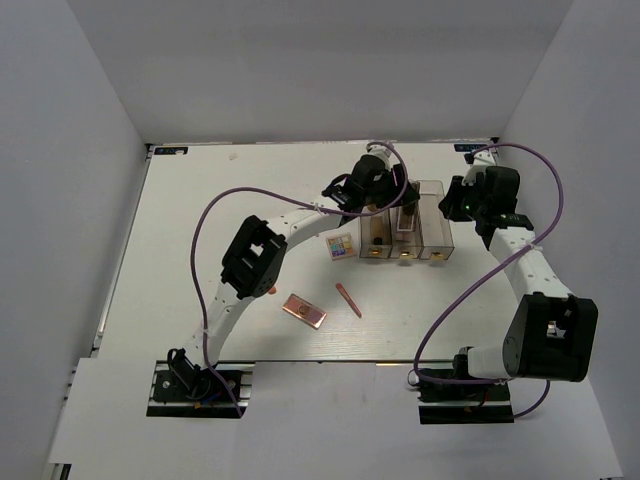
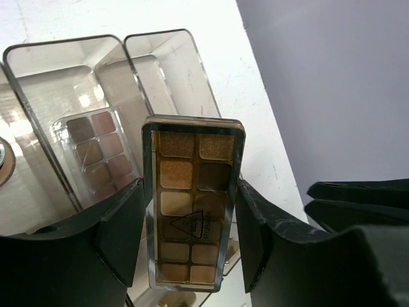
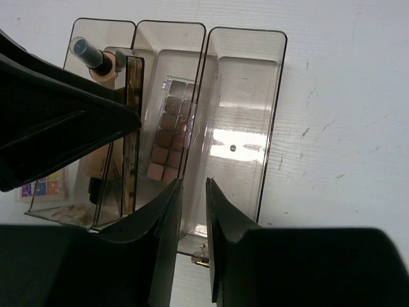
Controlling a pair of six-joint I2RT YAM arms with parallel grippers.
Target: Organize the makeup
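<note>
Squarely, gold palette (image 2: 192, 198) sits between left fingers (image 2: 124, 230).

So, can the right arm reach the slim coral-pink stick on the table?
Probably yes: the coral-pink stick lies apart on bare table, and the left arm does not cross the way.

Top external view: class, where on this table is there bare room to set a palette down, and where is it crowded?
Bare: the wide left stretch of table between its left edge and the left arm; the organizer's right compartment. Crowded: around the organizer, where the left claw holds the gold palette near the multicoloured palette.
</note>
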